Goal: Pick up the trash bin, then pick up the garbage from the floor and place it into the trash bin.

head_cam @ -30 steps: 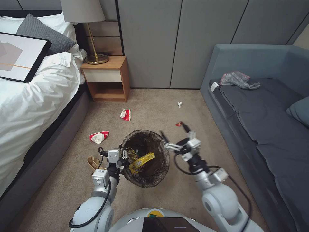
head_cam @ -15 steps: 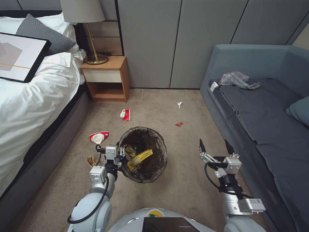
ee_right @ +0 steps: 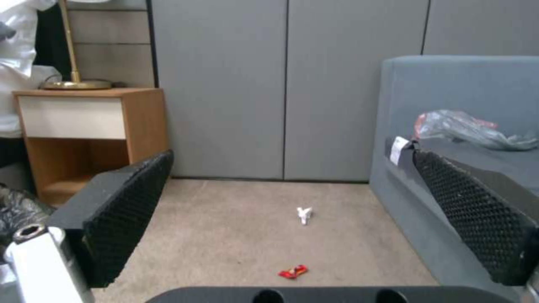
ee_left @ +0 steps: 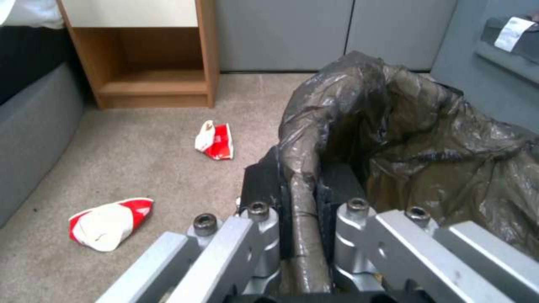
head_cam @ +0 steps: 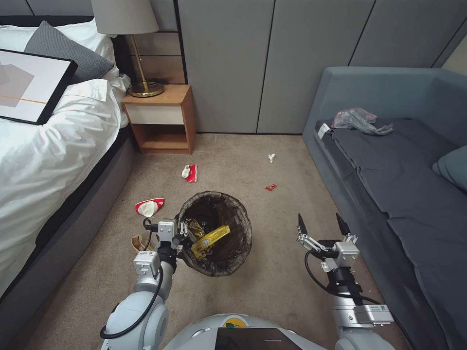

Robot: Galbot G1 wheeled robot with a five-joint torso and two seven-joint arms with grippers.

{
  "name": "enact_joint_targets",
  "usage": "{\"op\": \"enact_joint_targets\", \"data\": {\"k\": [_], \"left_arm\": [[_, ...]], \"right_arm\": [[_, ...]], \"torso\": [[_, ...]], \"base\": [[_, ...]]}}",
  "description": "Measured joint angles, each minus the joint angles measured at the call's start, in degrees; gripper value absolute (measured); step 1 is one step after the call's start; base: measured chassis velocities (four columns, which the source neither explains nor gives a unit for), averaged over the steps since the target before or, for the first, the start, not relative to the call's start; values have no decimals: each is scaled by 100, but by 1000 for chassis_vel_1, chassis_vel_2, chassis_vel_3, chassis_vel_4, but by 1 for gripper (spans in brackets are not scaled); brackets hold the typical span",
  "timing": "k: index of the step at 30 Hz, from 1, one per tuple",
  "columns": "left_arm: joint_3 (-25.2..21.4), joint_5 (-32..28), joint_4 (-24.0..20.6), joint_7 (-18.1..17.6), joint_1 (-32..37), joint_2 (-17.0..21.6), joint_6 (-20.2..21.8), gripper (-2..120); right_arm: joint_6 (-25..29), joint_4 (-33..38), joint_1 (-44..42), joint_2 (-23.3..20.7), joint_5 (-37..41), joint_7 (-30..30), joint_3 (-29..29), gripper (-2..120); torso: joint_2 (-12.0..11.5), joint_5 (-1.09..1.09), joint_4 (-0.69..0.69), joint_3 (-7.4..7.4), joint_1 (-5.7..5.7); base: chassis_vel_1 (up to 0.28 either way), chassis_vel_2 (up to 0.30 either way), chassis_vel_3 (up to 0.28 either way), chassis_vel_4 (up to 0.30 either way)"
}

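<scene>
Right claw [head_cam: 321, 226] retreated, sofa [head_cam: 389, 204] beside.

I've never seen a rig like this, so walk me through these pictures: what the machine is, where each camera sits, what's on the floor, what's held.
It is a wheeled robot with two arms. The wide picture comes from its head, looking down at a bedroom floor; the other two come from cameras on its wrists. The left gripper is clamped on the rim of the bin, a bag-lined bucket with a yellow wrapper inside. The right gripper hangs open and empty near the sofa. On the carpet lie two red-and-white cartons, a red scrap, a white scrap and a tan paper piece.
</scene>
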Motion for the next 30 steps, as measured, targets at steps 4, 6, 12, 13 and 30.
{"op": "enact_joint_targets", "data": {"k": [4,6,12,13,30], "left_arm": [[2,13,-2,0,13,-7,-4,7],[6,18,-2,0,19,-8,-6,7],[9,21,-2,0,24,-6,-9,7],[9,21,-2,0,23,-5,-9,7],[21,28,1,1,21,-7,-12,7]], "right_arm": [[0,-16,36,-11,32,-71,43,100],[0,-32,54,-13,42,-99,59,100],[1,-46,79,-30,62,-131,92,100],[2,-46,85,-39,71,-134,105,100],[-5,-56,119,-80,102,-184,138,100]], "torso": [[0,0,0,0,0],[0,0,0,0,0],[0,0,-1,0,0],[0,0,-1,-1,0],[0,-1,-1,1,0]], "base": [[0,0,0,0],[0,0,0,0],[-10,15,18,-7],[-55,69,66,-63],[-203,198,198,-212]]}}
